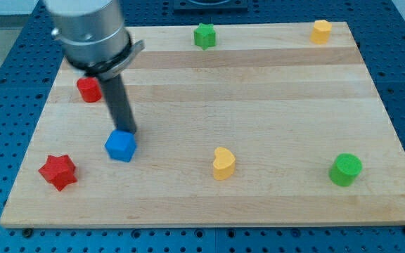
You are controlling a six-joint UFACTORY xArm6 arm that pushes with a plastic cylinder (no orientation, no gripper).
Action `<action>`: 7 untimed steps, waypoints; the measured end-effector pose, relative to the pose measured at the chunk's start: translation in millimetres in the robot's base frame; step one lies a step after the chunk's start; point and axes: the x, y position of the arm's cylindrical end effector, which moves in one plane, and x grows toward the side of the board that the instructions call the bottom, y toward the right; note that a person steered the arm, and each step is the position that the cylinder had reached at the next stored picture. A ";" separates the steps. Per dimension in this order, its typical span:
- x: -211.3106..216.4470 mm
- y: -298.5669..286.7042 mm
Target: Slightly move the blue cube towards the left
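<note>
The blue cube (121,146) sits on the wooden board (259,91) at the view's lower left. My tip (129,132) is at the cube's upper right edge, touching or almost touching it. The dark rod runs up and to the left from there to the grey arm end (90,31) at the view's top left.
A red star (57,171) lies left of and below the blue cube. A red cylinder (88,90) is above it, next to the rod. A yellow heart (223,163), a green cylinder (345,169), a green star (204,35) and a yellow block (320,31) stand elsewhere.
</note>
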 end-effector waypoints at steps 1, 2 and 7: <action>32.1 -18.1; 23.6 -4.5; 79.1 28.5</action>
